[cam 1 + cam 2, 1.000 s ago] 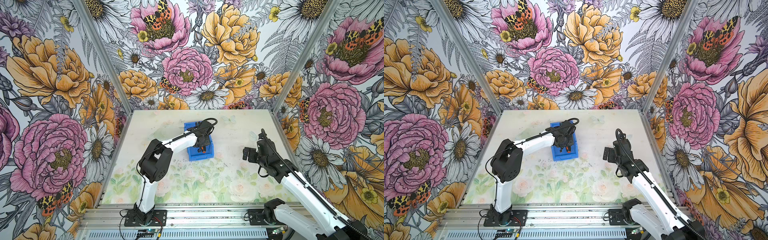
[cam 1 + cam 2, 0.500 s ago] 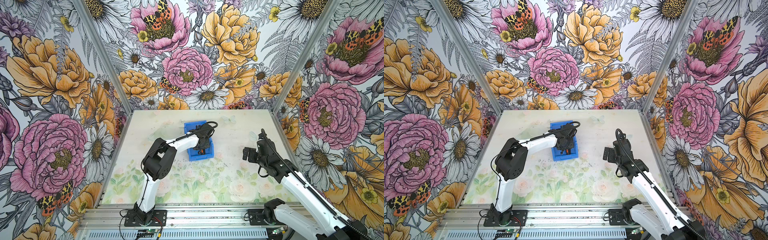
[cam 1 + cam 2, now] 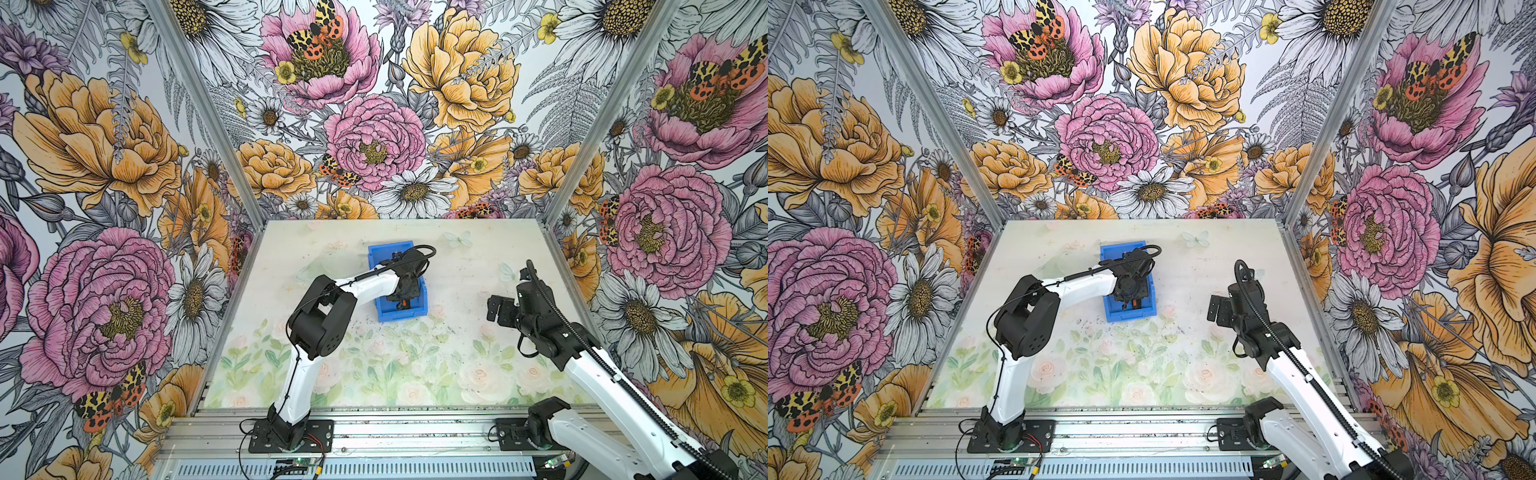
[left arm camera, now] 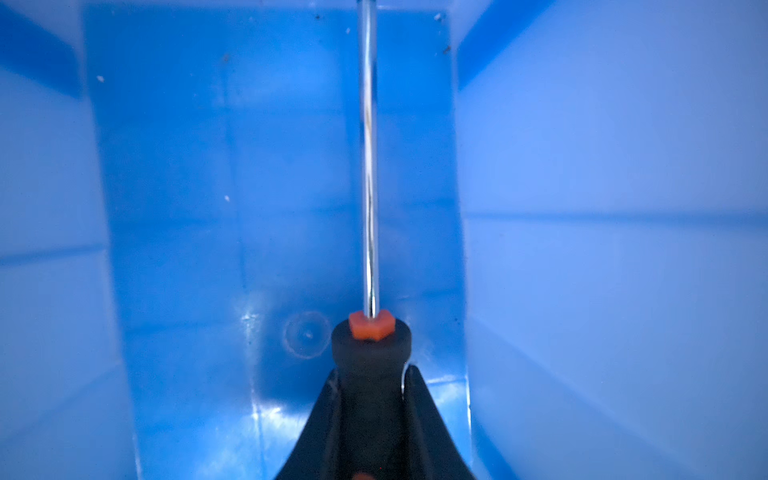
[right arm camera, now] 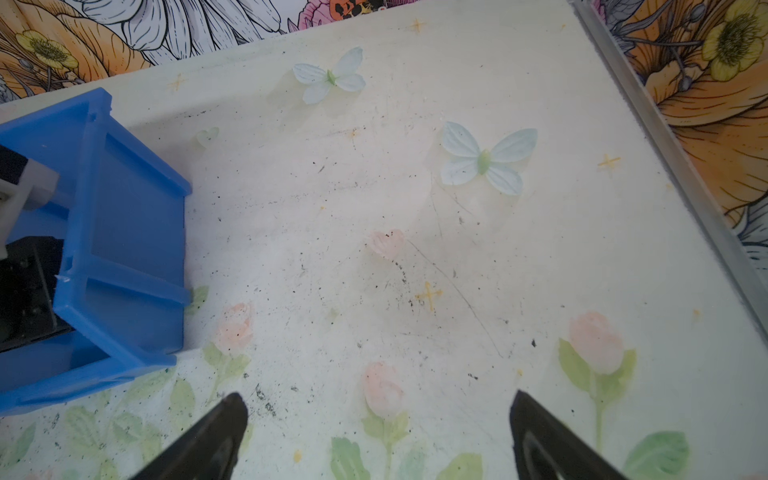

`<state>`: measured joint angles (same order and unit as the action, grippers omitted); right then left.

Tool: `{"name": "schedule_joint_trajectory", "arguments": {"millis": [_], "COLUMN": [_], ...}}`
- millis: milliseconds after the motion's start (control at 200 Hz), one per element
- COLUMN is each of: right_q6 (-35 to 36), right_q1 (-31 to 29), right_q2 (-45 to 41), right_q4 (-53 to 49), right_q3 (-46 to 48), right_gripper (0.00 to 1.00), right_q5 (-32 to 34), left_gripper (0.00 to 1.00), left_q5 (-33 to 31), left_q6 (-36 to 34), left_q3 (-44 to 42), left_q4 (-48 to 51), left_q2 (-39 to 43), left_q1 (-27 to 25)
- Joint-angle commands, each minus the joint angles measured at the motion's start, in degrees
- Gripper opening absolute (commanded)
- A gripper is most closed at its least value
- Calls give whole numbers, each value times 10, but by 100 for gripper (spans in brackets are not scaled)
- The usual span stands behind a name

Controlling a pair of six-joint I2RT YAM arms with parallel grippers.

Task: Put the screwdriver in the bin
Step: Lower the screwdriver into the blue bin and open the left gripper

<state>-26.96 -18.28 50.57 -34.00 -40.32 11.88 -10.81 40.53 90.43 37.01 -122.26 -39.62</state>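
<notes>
The blue bin [image 3: 384, 254] stands mid-table in both top views, also shown as the bin [image 3: 1116, 254]. My left gripper [image 3: 401, 300] reaches down inside it, shut on the black handle of the screwdriver [image 4: 369, 326]. In the left wrist view the left gripper [image 4: 372, 374] clamps the handle just behind its orange collar. The shiny shaft runs lengthwise over the bin's floor between the bin walls [image 4: 602, 199]. An orange bit of the handle [image 3: 1136, 304] shows under the gripper in a top view. My right gripper [image 5: 378, 405] hovers open over bare table, right of the bin [image 5: 124, 216].
The right gripper [image 3: 496, 309] hangs well apart from the bin's right wall. The printed table mat [image 3: 415, 365] carries dark specks and flat butterfly and rose prints. Flowered walls and metal corner posts [image 3: 569, 178] enclose the table on three sides.
My left gripper has sunk lower into the bin with the screwdriver. The right arm has stayed still.
</notes>
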Motion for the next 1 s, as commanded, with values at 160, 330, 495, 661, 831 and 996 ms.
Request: {"name": "schedule_joint_trajectory", "arguments": {"millis": [160,330,495,661,831,996], "right_q6": [-9,-10,-10,-9,0,3], "right_q1": [5,5,5,4,5,4], "right_q2": [-14,-10,-13,-35,-54,-65], "right_q4": [8,8,8,9,8,7], "right_q3": [2,-2,-6,-6,1,4], "right_gripper": [100,99,100,99,100,100], "right_q5": [12,13,12,13,14,9], "left_gripper": [21,29,37,43,47,55], "left_q5": [-3,-7,-7,-8,-35,-49], "left_q6": [3,-3,-2,-4,-5,-2], "left_q3": [-7,-11,-11,-6,-7,-20], "left_q4": [-5,-5,-5,-4,-3,-1], "left_q2": [-8,7,16,31,53,83], "left_q1": [1,1,2,-1,-5,-11]}}
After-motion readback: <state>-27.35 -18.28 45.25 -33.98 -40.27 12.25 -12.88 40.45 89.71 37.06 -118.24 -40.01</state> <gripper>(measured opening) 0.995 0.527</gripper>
